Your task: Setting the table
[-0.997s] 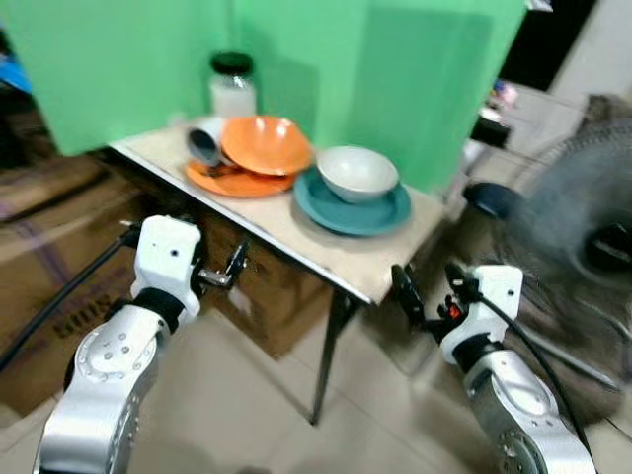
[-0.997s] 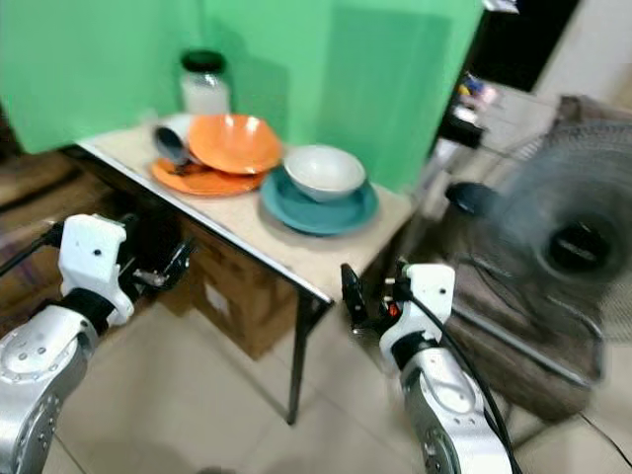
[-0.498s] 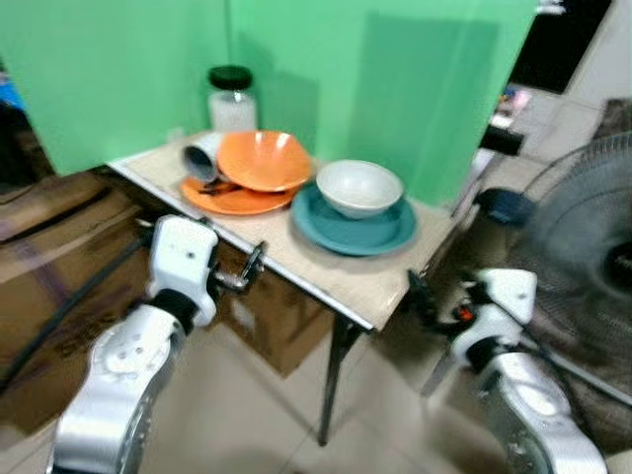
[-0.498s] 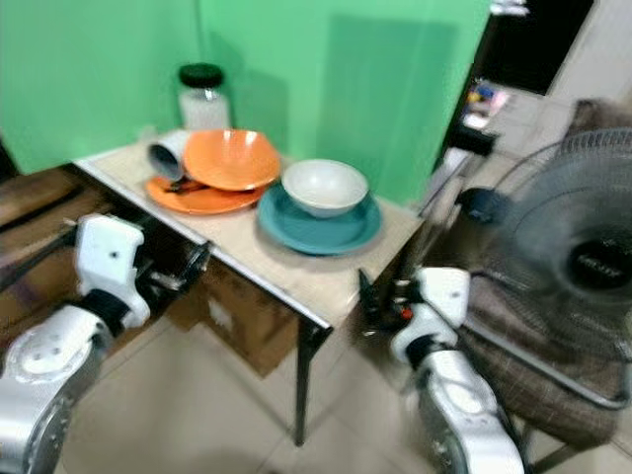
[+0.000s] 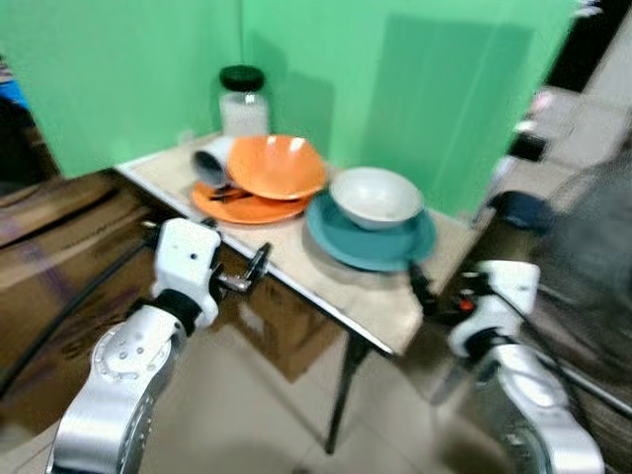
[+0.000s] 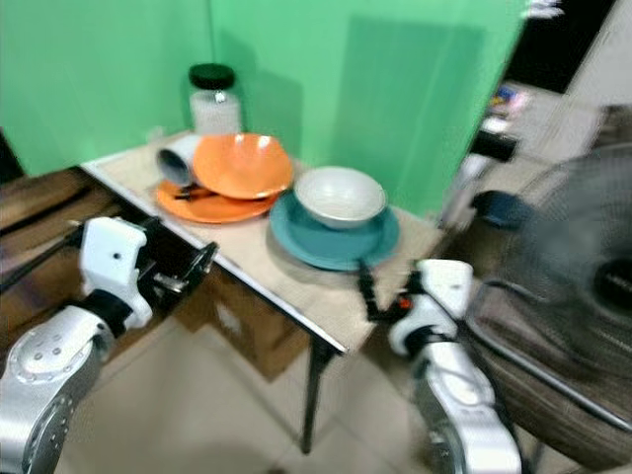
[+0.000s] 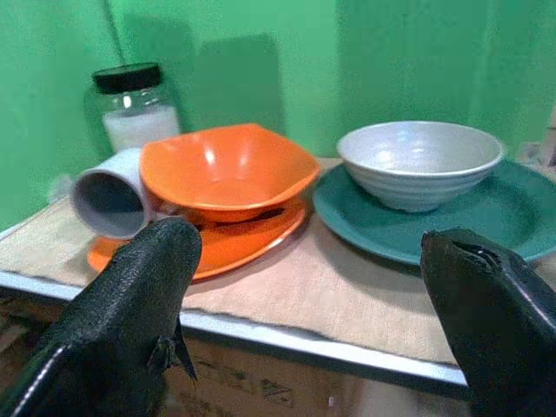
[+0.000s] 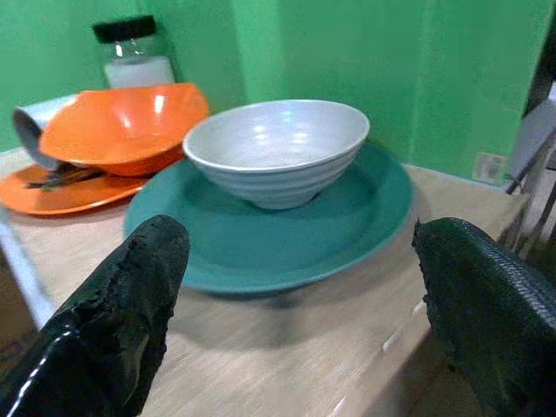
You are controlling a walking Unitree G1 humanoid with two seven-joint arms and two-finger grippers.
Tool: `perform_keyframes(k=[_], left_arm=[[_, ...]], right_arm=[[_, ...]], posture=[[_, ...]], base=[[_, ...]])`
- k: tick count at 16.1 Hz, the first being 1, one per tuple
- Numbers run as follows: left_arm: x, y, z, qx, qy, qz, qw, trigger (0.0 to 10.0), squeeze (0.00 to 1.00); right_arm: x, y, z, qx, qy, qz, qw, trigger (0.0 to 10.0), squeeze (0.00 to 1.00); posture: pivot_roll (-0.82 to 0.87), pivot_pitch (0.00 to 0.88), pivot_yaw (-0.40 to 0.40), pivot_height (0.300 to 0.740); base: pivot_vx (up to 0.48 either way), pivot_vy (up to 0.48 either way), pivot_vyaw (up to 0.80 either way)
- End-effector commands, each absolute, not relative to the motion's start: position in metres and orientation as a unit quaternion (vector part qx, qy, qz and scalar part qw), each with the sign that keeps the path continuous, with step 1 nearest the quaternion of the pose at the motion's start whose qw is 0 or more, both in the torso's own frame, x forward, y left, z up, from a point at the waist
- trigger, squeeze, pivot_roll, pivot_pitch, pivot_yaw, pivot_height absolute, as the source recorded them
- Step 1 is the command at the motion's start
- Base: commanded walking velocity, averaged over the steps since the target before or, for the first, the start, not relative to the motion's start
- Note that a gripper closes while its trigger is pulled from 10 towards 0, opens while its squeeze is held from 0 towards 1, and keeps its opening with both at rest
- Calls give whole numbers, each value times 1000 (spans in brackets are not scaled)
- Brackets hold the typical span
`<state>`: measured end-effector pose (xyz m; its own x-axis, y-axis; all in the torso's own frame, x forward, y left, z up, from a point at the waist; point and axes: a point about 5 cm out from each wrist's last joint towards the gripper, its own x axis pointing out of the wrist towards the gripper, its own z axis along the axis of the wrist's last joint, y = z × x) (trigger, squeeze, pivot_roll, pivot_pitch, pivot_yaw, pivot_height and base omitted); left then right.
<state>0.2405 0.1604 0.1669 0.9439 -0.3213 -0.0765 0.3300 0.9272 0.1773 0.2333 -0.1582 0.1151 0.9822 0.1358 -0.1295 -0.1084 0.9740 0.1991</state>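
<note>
- A white bowl (image 5: 376,197) sits in a teal plate (image 5: 370,237) on the table (image 5: 365,296); beside them an orange bowl (image 5: 276,166) rests on an orange plate (image 5: 247,207), with a tipped white cup (image 5: 209,164) and a jar (image 5: 243,101) behind.
- The left gripper (image 7: 304,287) hangs before the table edge, fingers spread and empty.
- The right gripper (image 8: 295,304), likewise spread, faces the teal plate.
- The right wrist view shows dark utensils (image 8: 61,176) on the orange plate.

Two silver arms with white wrist blocks, black cables, and black textured fingers (image 7: 130,321); red marks on the right wrist (image 5: 494,296).
</note>
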Motion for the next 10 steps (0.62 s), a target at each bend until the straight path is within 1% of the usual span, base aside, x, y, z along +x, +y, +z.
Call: perform_keyframes(k=[1,3,6,8,9,10], left_arm=[[242,164,169,98,20,-160,982,10000,0],[242,164,169,98,20,-160,982,10000,0],[242,164,169,100,20,-161,982,10000,0],[243,164,168,106,22,-164,980,10000,0],[243,163,168,109,22,-168,980,10000,0],[242,163,169,108,20,-173,979,10000,0]], right_arm=[[237,-152,120,106,64,74,990,10000,0],[238,-152,120,105,64,74,990,10000,0],[241,-152,122,102,58,76,990,10000,0],[254,-147,123,98,64,98,988,10000,0],[260,-146,126,96,59,110,988,10000,0],[268,-144,130,92,51,125,987,10000,1000]], posture=[[141,0,-51,740],[139,0,-51,740],[137,0,-49,740],[134,0,-44,740],[138,0,-46,740],[140,0,-47,740]], base=[[337,0,-800],[339,0,-800],[335,0,0],[298,0,0],[0,0,0],[0,0,0]])
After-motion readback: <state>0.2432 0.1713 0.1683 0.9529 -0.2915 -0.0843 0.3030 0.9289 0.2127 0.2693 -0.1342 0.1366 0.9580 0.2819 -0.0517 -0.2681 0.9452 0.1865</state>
